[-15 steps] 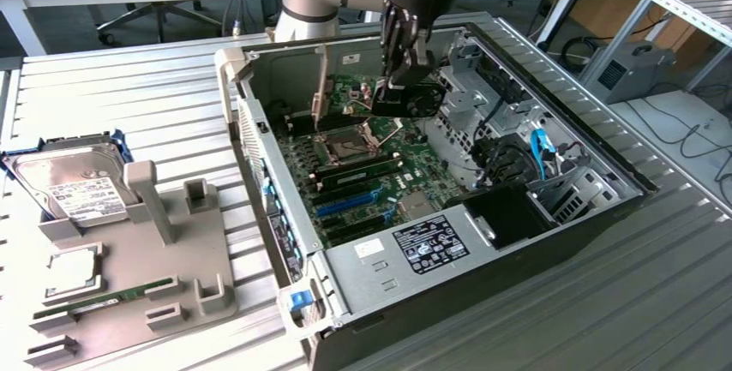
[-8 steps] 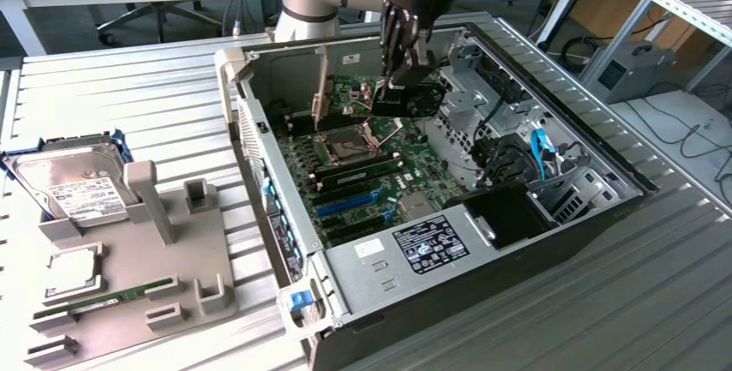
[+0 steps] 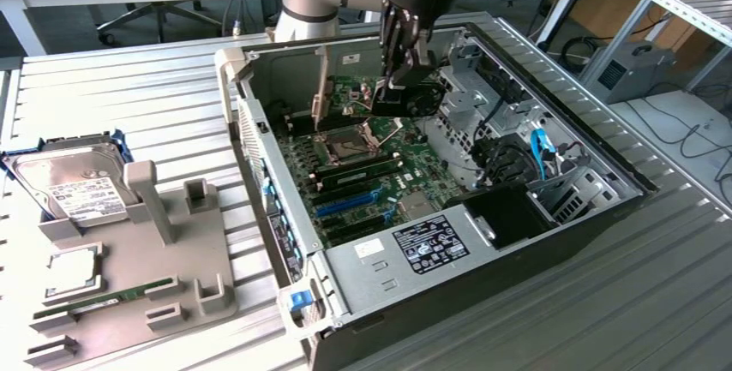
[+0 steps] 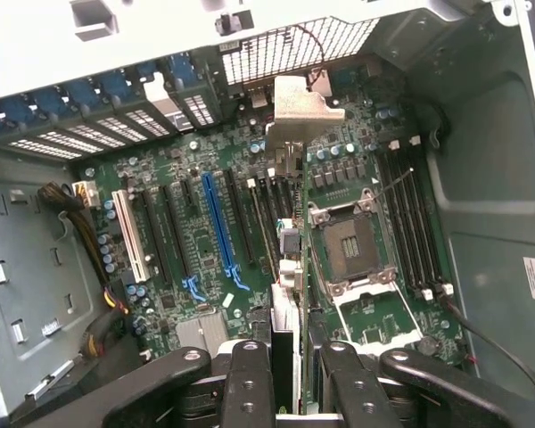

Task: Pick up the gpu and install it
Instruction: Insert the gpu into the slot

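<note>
Green-and-black gpu (image 4: 288, 276) is already lifted, clamped edge-on in the gripper (image 4: 290, 357) above the motherboard (image 4: 174, 299) inside the open computer case (image 3: 366, 255); not yet seated in a slot

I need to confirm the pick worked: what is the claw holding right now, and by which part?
The claw holds the gpu, its fingers pinching the card's two flat faces near the upper edge.
</note>
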Robot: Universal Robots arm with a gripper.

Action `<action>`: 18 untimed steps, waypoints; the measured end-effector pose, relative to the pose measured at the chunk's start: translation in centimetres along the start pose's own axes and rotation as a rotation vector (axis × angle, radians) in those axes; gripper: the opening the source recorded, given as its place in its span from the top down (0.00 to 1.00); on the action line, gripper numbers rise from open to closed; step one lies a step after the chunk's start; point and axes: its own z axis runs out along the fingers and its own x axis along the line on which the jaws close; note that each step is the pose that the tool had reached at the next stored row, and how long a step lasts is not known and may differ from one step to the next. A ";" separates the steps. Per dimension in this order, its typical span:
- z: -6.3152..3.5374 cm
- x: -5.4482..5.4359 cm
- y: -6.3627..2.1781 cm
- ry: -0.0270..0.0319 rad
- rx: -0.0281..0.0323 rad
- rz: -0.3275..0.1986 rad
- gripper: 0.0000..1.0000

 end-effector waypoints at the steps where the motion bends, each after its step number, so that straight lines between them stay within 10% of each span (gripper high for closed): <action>1: 0.00 0.0 0.00 0.0001 0.0000 -0.002 0.74; 18: 0.01 0.0 0.00 0.0012 -0.0008 -0.030 0.74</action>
